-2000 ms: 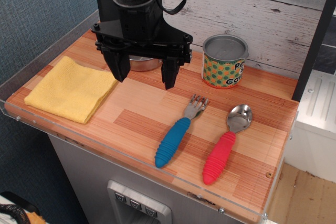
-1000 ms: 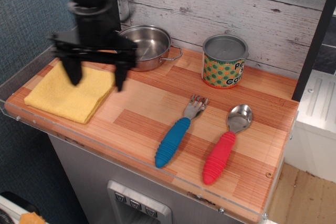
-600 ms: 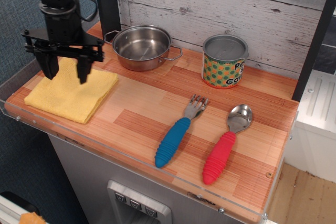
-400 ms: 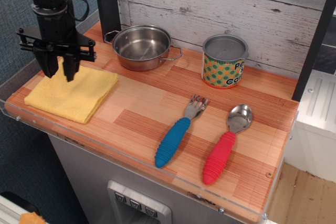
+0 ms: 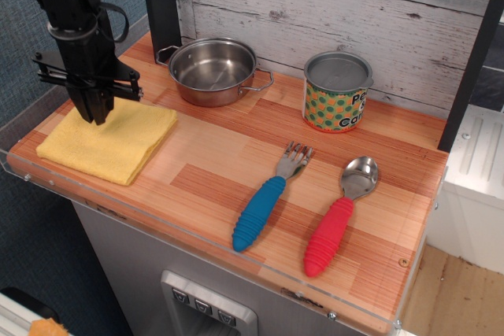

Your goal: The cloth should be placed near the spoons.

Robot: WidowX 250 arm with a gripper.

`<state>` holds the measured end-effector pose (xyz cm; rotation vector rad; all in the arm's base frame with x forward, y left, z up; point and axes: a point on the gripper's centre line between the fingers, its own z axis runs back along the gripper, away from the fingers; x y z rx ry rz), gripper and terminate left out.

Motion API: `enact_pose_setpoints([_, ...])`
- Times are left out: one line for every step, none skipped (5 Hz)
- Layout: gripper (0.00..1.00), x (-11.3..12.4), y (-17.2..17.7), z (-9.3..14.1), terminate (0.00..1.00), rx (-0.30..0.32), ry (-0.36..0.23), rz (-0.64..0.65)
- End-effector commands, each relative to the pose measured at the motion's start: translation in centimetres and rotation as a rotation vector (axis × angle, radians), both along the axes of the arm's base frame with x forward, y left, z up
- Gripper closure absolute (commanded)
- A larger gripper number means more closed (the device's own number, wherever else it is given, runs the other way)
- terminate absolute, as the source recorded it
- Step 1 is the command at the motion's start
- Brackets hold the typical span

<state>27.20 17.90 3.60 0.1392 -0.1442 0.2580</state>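
Soft yellow folded square cloth lies flat left of the round steel pot, well apart from the blue-handled fork and red-handled spoon | black gripper crossed from mid-table, its fingers drawn together at the cloth's back edge | apparently pinching cloth; lift not begun.

Yellow folded cloth lies flat, well apart from spoons.
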Motion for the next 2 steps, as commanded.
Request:
enact_pose_setpoints([1.00, 0.3, 0.2, -0.9, 0.00, -0.028, -0.036, -0.021])
enact_pose_setpoints([1.00, 0.4, -0.7, -1.9, 0.00, -0.045, -0.019, -0.037])
